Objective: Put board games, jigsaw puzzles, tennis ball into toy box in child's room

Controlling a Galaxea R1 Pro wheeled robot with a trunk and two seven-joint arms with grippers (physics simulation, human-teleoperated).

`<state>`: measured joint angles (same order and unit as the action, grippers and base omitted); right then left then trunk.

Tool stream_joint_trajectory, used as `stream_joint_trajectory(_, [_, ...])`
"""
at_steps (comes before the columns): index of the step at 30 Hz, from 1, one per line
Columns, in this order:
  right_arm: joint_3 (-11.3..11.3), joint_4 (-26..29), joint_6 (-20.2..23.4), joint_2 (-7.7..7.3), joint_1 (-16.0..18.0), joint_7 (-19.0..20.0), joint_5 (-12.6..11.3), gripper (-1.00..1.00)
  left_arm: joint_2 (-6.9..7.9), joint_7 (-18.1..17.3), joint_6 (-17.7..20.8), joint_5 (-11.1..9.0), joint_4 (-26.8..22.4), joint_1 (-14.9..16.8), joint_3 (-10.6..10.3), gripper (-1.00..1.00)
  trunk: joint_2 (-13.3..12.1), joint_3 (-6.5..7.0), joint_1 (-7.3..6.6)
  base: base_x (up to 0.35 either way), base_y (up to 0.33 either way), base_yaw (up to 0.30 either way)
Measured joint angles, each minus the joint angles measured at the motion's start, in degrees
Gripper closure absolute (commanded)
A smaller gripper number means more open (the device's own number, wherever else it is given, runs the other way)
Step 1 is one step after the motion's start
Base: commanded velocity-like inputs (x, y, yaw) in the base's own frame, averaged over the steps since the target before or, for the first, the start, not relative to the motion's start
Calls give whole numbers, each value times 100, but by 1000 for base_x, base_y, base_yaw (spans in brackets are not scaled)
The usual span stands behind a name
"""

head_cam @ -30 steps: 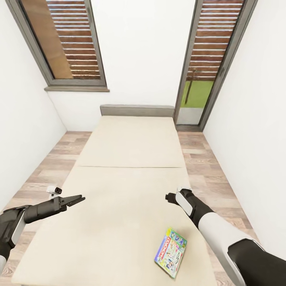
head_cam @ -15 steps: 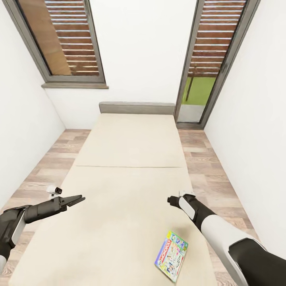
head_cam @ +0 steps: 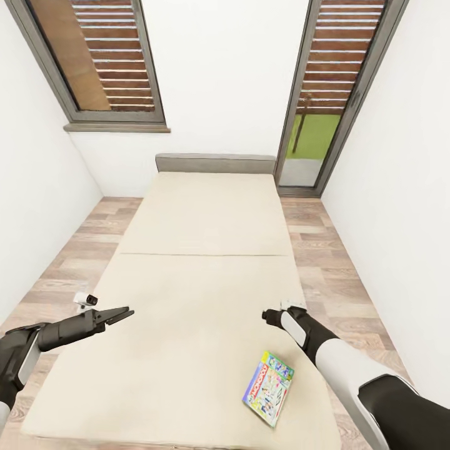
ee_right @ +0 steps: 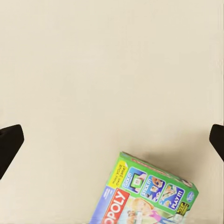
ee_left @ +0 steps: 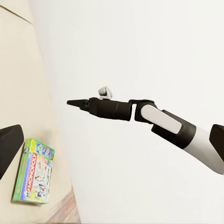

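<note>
While the board game (head_cam: 269,388) is seen lying flat on the bed (head_cam: 206,219), long axis angled away, it is placed just below the open, empty right gripper (head_cam: 267,314) (left gripper (head_cam: 122,313) well apart, also open).

Bed (head_cam: 206,275): mattress plain beige, matt, cloth-like, smooth, one seam across. Headboard (head_cam: 215,164): grey, matt. Floor (head_cam: 325,262): wood planks, pale grey-brown, visible grain, low sheen. Walls (head_cam: 225,81): white, matt, featureless. Window frames (head_cam: 150,69): dark grey, smooth; slats behind look like brown wood. Board game (head_cam: 269,387): printed card lid, slight gloss, green edge. Right arm (head_cam: 350,369): smooth white and black plastic shells, satin.
</note>
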<state>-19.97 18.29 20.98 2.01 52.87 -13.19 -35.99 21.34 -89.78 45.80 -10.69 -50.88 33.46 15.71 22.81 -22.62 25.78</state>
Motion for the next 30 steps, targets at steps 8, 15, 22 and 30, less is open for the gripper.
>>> stream_joint_trajectory(8, [6, -2, -8, 9, 0, 9, 0, -100, 0, 0, 0, 3, 0, 0, 3, -100, 1, -76, -2, -88, 0, 0])
stream_joint_trajectory(15, [1, -3, -9, 17, 0, 12, 0, -100, 0, 0, 0, 3, 0, 0, 3, -100, 1, -142, -2, -13, 0, 0])
stream_joint_trajectory(22, [-2, -3, -9, 18, 0, 13, 0, -100, 0, 0, 0, 3, 0, 0, 3, -100, 1, -208, -2, -2, 0, 0])
stream_joint_trajectory(30, [-2, -3, -9, 22, 0, 13, 0, -100, 0, 0, 0, 3, 0, 0, 3, -100, 1, -284, -2, 0, 0, 0])
